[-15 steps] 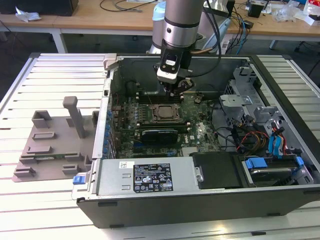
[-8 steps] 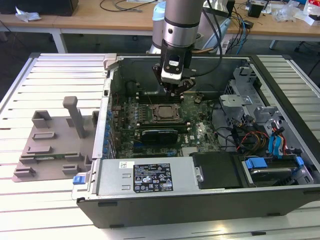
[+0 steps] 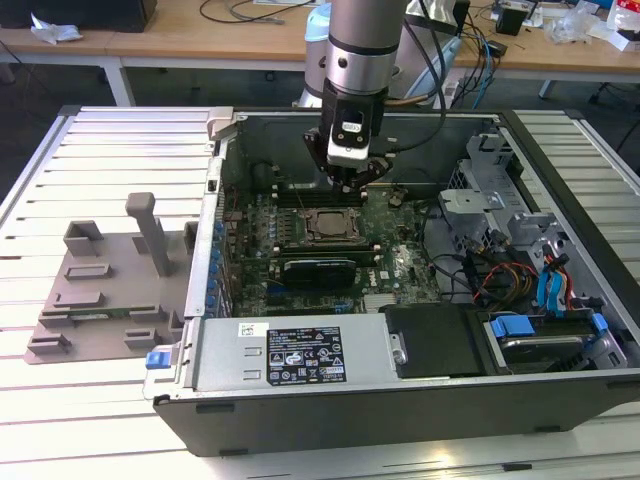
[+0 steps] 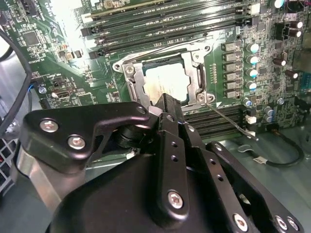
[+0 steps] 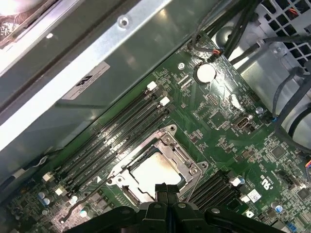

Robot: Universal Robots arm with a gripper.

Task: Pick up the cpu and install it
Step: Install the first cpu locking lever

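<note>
The silvery-white square cpu lies inside the metal-framed socket on the green motherboard. The black gripper hangs just above its edge, fingers pressed together and empty, inside the open dark computer case.

The table has a pale top of long metal slats. An open computer case lies on it. Just beside the case, at the exterior view's left, lies a grey tray.

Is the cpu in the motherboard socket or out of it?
In: the cpu lies flat inside the socket frame, in both wrist views.
</note>
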